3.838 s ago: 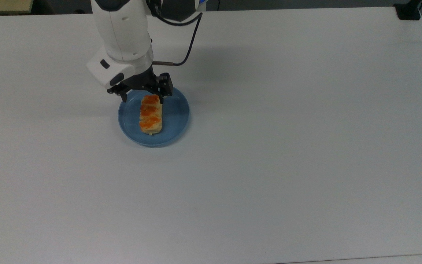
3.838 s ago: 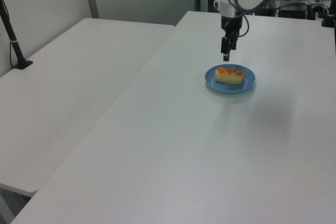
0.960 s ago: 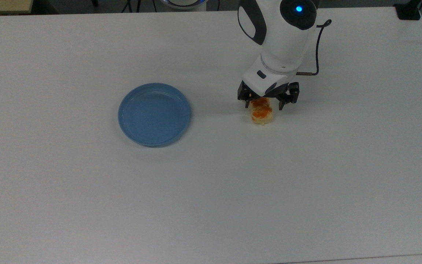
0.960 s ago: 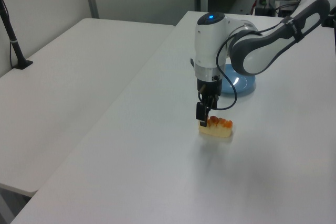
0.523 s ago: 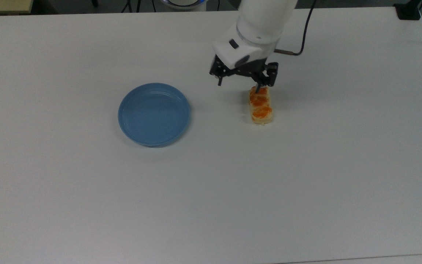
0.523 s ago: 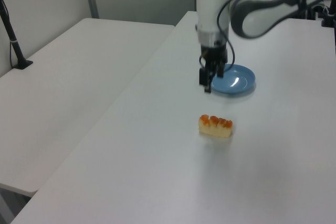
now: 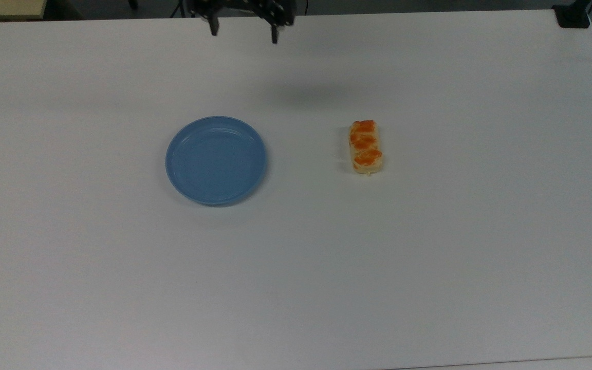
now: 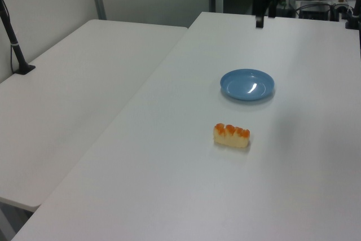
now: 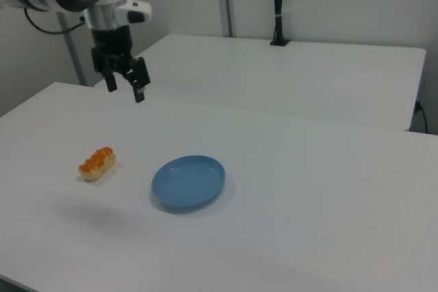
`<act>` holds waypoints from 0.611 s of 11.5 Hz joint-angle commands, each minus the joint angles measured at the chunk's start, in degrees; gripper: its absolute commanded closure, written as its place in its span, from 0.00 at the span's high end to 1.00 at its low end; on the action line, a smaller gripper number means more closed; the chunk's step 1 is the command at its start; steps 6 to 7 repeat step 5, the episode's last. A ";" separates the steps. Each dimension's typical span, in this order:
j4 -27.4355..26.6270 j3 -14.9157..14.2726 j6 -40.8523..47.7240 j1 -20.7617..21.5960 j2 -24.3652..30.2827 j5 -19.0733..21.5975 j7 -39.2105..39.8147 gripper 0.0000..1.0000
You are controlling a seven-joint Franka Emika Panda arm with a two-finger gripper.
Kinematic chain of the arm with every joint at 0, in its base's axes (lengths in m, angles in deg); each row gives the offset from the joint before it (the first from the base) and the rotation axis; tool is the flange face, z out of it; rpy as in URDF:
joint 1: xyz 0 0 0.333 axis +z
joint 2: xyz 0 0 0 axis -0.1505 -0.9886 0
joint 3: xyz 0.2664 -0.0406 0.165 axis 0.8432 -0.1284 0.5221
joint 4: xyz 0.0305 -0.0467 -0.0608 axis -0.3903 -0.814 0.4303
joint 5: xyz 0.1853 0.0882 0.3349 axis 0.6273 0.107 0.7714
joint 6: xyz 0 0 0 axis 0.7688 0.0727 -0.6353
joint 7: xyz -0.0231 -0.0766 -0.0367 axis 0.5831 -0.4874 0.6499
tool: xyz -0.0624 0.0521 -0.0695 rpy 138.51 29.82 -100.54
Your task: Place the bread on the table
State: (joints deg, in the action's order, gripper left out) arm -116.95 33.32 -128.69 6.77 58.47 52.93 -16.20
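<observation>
The bread, a small pale-yellow loaf with orange glazed patches, lies flat on the white table, to the right of the blue plate in the top view. It also lies on the table in the left view and the right view. My gripper hangs open and holds nothing, high above the table's far edge in the top view. In the right view the gripper is well above and behind the bread. The left view puts the gripper past the plate.
An empty round blue plate sits on the table, apart from the bread, also in the left view and the right view. A second white table stands alongside. A black clamp sits at the top view's far right corner.
My gripper carried the bread off the plate to the top view's right, let it go on the table, then rose and drew back to the far edge. The bread now lies still.
</observation>
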 commanded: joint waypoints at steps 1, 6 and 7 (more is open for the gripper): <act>-1.35 -4.59 -0.67 -1.35 2.87 2.57 8.78 1.00; 1.46 -4.60 -1.20 -4.35 2.34 3.28 11.26 1.00; 1.46 -4.60 -1.20 -4.35 2.34 3.28 11.26 1.00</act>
